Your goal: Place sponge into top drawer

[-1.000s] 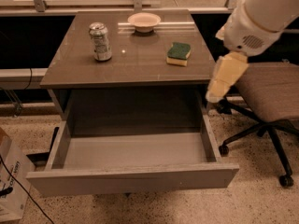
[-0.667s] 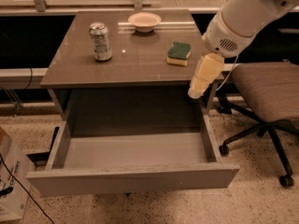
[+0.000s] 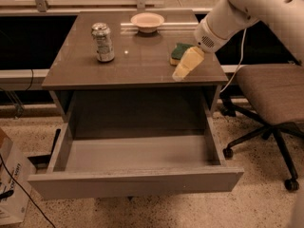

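The sponge (image 3: 179,52), dark green over yellow foam, lies on the right part of the tabletop (image 3: 133,61). My gripper (image 3: 182,71), with yellowish foam padding, hangs from the white arm at the upper right and sits just in front of the sponge, partly covering its near right corner. It holds nothing. The top drawer (image 3: 137,177) is pulled fully out below the table and its pale grey inside is empty.
A soda can (image 3: 103,42) stands at the left of the tabletop and a small white bowl (image 3: 147,21) at the back middle. An office chair (image 3: 270,108) stands right of the table. A cardboard box (image 3: 9,184) and a cable lie at lower left.
My gripper has moved left and away from me, from beside the table's right edge to over the tabletop, close in front of the sponge. The sponge and drawer have not moved.
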`<move>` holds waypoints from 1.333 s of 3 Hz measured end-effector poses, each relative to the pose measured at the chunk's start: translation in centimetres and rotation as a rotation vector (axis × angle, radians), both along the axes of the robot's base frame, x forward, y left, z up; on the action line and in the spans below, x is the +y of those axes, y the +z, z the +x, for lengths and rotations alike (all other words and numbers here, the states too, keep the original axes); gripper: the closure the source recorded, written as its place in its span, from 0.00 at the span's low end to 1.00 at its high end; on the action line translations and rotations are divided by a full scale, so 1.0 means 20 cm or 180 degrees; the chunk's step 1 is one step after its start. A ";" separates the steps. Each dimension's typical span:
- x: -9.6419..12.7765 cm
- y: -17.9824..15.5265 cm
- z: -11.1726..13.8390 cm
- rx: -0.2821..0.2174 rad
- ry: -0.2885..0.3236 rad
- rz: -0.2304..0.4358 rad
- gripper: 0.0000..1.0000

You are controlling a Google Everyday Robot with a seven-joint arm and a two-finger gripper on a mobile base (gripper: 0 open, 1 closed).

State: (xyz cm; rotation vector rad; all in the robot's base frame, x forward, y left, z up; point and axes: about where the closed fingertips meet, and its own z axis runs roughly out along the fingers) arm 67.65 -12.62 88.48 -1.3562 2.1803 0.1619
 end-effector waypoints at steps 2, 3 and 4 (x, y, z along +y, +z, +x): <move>-0.02 -0.19 0.46 0.0108 -0.0248 0.0475 0.00; -0.01 -0.22 0.56 0.0106 -0.0267 0.0564 0.00; -0.01 -0.28 0.60 0.0163 -0.0298 0.0616 0.18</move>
